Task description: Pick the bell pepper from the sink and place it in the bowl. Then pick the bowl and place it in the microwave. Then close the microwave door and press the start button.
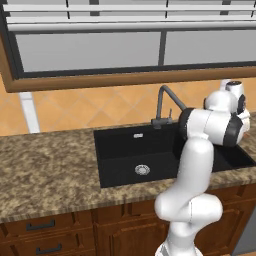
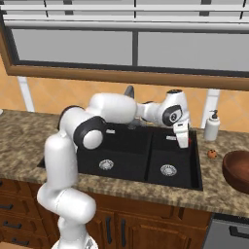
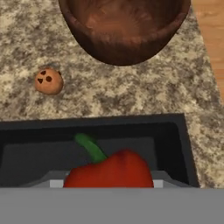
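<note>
Gripper (image 2: 183, 138) hangs over the right basin of the sink (image 2: 189, 181); jaws closed on the bell pepper. Bell pepper (image 3: 109, 171): glossy red, curved green stem, close beneath the hand above the basin. Beyond on the granite counter (image 3: 131, 89): bowl (image 3: 124, 28), small brown cookie (image 3: 48, 81).

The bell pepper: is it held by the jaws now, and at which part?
Yes, by its body. The bell pepper sits low in the hand view, over the sink, and the jaws' pads touch it on both sides.
</note>
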